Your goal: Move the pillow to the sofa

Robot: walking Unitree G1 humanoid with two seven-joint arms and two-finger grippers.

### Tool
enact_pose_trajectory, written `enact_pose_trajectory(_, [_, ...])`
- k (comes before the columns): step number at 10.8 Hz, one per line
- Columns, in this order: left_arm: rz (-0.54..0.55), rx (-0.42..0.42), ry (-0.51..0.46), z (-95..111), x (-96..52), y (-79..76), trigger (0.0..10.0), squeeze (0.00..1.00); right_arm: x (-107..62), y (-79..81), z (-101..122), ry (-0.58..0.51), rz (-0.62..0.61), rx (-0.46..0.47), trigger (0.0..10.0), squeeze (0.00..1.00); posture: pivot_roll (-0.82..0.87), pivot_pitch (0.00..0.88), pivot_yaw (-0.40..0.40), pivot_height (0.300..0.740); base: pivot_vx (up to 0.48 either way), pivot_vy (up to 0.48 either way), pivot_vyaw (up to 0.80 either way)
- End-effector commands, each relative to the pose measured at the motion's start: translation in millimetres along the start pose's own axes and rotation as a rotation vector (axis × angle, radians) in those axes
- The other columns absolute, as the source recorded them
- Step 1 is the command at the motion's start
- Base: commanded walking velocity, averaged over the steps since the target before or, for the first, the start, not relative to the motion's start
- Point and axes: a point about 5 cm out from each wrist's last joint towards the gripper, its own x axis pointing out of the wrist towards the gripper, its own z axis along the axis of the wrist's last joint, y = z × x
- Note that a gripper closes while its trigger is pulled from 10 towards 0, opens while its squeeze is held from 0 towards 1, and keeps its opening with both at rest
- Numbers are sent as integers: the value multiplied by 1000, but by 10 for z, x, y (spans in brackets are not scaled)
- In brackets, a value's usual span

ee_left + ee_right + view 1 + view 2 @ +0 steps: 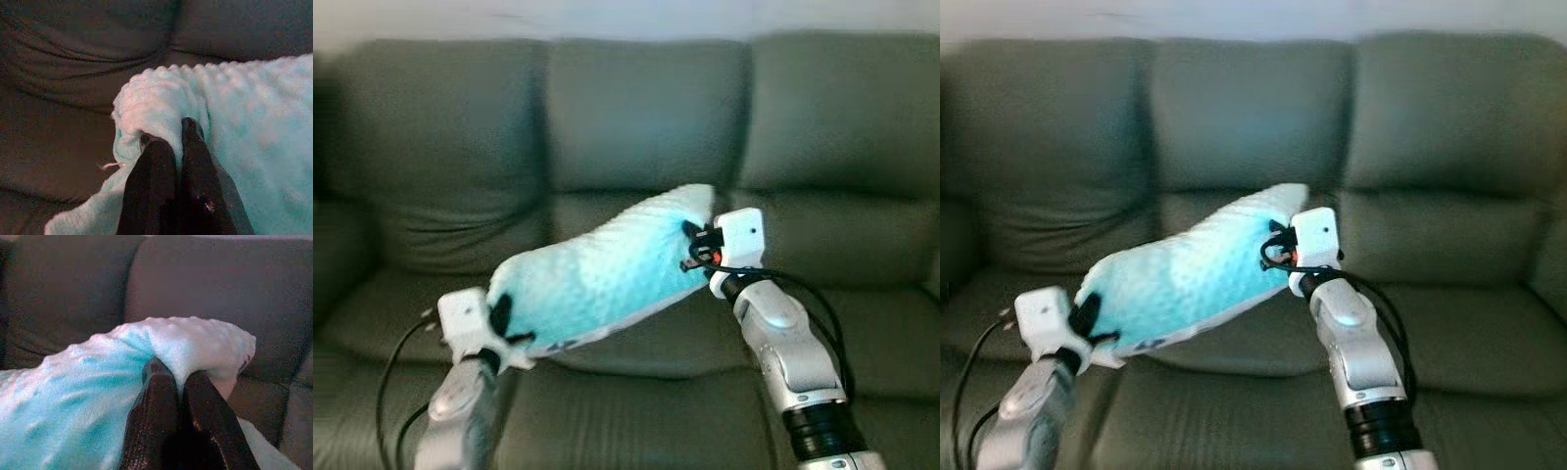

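- The turquoise dimpled-plush pillow [602, 279] hangs in the air in front of the dark green three-seat sofa [636, 127], carried between both arms above the middle seat cushion [646, 343]; it does not look to be resting on the cushion, though the head views are soft and I cannot rule out a light touch along its lower edge.
- The pillow is tilted: its end on the robot's left sits low, its end on the robot's right is raised toward the backrest.
- The left gripper [168, 144] has its two black fingers pressed together on a pinch of fabric at the low corner of the pillow.
- The right gripper [178, 377] is likewise clamped tight on a fold of plush at the raised corner.
- Step in hand, as I judge it: the carry is done and the pillow is at the placing stage, held over the seat.
- The next move calls for lowering both arms together so the pillow settles on the middle cushion, levelling the raised end on the way, then parting both pairs of fingers and drawing them clear without dragging the plush along.
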Motion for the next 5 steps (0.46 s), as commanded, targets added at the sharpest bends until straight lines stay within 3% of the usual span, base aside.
enact_pose_trajectory(1, [7,21,18,-63,13,19,10000,0,-11,-43,-28,11,-9,5,10000,0,-254,6,39,740,0,0,0])
enact_pose_trajectory(2, [30,64,95,-250,3,134,10000,0,-2,-26,-178,70,-7,60,10000,0,-249,5,40,740,0,0,0])
enact_pose_trajectory(4, [-11,158,236,-618,-52,296,10000,0,8,-137,-485,198,-100,143,10000,0,-234,8,41,740,0,0,0])
enact_pose_trajectory(5, [-18,182,263,-697,-72,330,10000,0,-4,-182,-545,213,-127,162,10000,0,-233,13,42,740,0,0,0])
